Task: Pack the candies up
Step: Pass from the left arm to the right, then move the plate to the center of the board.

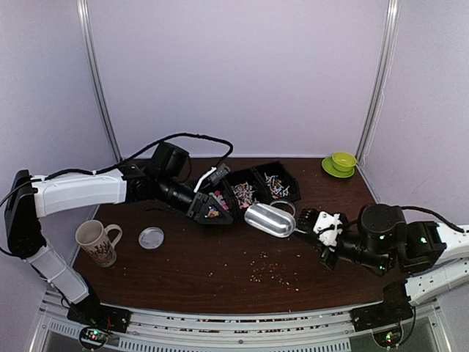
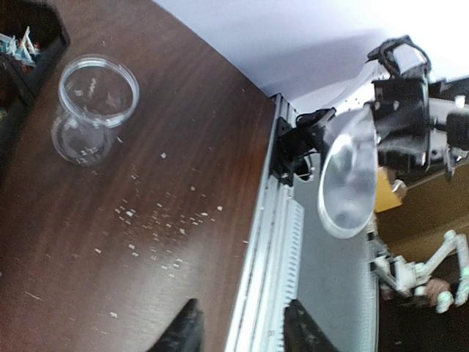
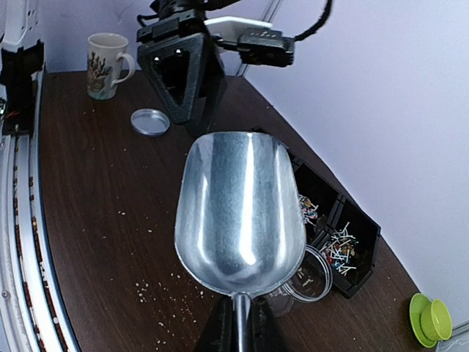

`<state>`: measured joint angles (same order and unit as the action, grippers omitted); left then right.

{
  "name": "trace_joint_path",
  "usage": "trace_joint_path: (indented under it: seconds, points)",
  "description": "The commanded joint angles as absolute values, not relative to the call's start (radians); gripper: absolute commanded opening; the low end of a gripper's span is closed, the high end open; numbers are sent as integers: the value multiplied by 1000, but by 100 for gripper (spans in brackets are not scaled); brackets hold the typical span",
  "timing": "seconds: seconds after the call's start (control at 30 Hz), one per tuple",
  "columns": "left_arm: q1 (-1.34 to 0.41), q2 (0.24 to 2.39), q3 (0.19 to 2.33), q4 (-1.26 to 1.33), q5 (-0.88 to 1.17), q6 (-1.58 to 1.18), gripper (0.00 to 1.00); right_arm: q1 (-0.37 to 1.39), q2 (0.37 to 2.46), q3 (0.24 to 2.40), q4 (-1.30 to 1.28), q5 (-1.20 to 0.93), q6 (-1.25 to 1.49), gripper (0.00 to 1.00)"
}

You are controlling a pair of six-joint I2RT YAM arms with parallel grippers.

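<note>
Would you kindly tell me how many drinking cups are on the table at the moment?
2. A patterned mug stands at the left; a green cup sits on a green saucer in the far right corner. None seems hidden.

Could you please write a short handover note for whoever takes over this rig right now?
Left gripper: open, empty, near the jar.
Right gripper: shut on the empty scoop at its handle, by the jar.
Candies: in the black bins; jar empty, lid lying apart.
Done: scoop in hand. Left: scoop candies into jar, probably fit lid.
</note>
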<state>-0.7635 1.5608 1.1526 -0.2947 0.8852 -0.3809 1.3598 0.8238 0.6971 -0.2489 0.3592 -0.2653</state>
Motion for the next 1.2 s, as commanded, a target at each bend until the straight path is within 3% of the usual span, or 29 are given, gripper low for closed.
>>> trace_joint_path:
  seconds: [0.0,0.17,0.43,0.63,0.97,1.17]
  points:
    - [-711,1527,1187,-371,793,-314,97,1361,747,733,-273,503,-130,0]
    - [-689,1542,1272,-477,663,-262,98,1359,717,750,-336,545,-64,0]
    - [-671,1649,1578,-679,323,-149,98,1343,715,782,-427,584,32,0]
    - [-641,1712,1668,-661,125,-45,98,1342,683,769,-466,578,85,0]
    - [-556,1964,1865,-759,64,120,98,1342,642,774,-524,554,159,0]
    - [-509,2083,1942,-781,97,175,92,1341,641,785,-547,534,190,0]
